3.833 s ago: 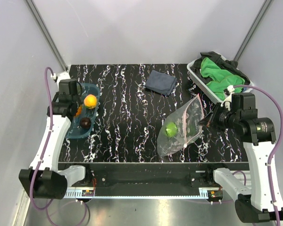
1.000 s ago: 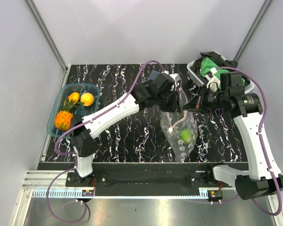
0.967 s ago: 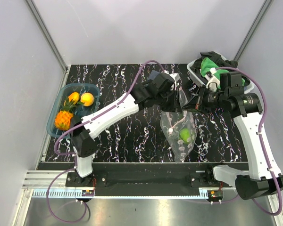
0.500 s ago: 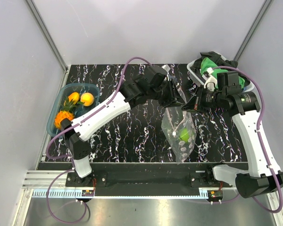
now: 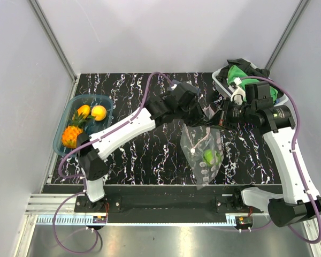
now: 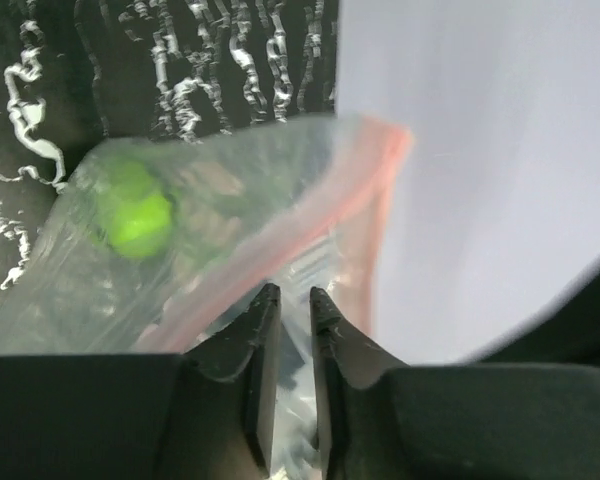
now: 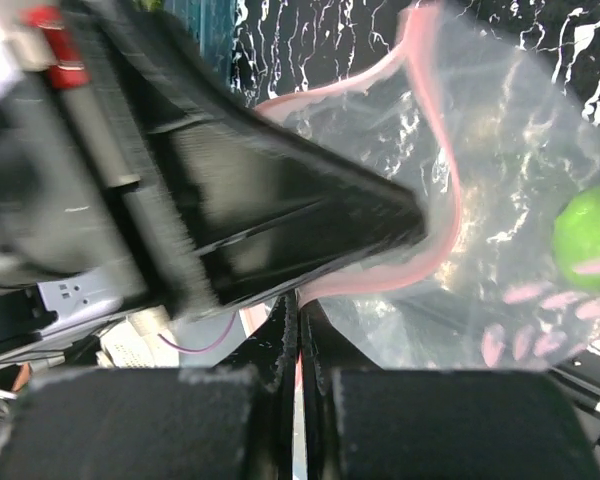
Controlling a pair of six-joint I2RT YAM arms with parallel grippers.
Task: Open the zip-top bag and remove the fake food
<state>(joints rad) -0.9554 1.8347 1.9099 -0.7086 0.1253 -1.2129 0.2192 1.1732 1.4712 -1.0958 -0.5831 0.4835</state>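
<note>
Clear zip-top bag [image 5: 195, 144] hanging over the table's [image 5: 134, 160] middle-right, green ball [image 5: 209, 157] low inside it, left claw [image 6: 288, 300] slightly open at the bag's pink-stripped mouth, right claw [image 7: 298, 305] clamped tight on the strip beside it, orange-yellow fake food [image 5: 99, 113] in the blue tub [image 5: 111, 107] at the left, green cloths [image 5: 241, 75] in the far-right bin [image 5: 220, 85]

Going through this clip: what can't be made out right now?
Top view: where left pincer and right pincer meet the zip-top bag, hidden under their wrists.
Left wrist view: bag contents besides the green ball, blurred.
Right wrist view: the bag mouth's left part, blocked by the left arm.
</note>
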